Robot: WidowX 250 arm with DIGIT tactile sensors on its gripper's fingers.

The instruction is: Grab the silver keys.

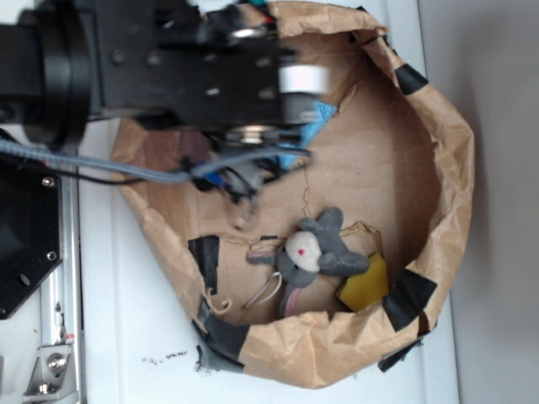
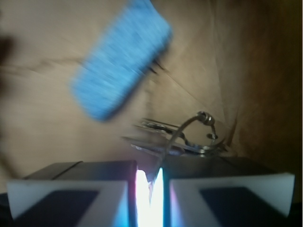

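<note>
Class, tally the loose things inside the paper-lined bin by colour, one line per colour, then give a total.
Blue: 1, sponge
Silver: 1, bunch of keys, pinched in the claw
Grey: 1, plush mouse
Yellow: 1, sponge
Total: 4

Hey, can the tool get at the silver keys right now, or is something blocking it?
Probably yes. In the wrist view the wire loop of the silver keys runs into the narrow gap between the jaws of the tool, seemingly pinched. The blue sponge sits clear of them.
</note>
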